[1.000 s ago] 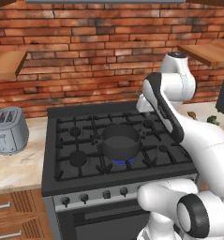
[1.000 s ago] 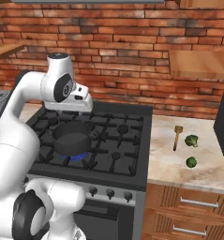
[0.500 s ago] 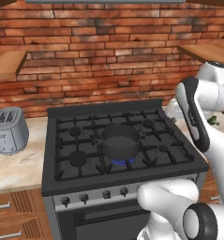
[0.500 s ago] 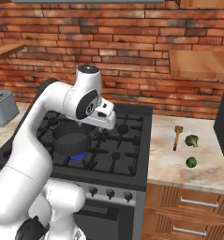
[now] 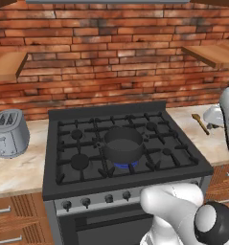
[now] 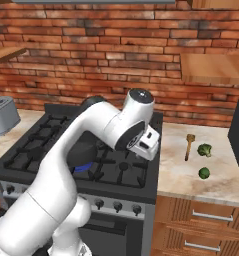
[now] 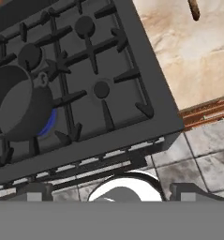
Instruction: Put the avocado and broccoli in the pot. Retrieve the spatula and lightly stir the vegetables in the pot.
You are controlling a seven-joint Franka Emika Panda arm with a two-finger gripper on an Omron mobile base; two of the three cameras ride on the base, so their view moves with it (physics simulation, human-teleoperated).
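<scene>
Grey pot sits left of the spread, empty fingers in the hand view; the right base view adds lumpy broccoli, round avocado, wooden spatula on the worktop.

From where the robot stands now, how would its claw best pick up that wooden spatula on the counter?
Probably by the thin handle, coming straight down from above. The spatula lies flat on the counter right of the stove, apart from the broccoli, so the open claw could straddle the handle across its narrow width.
</scene>
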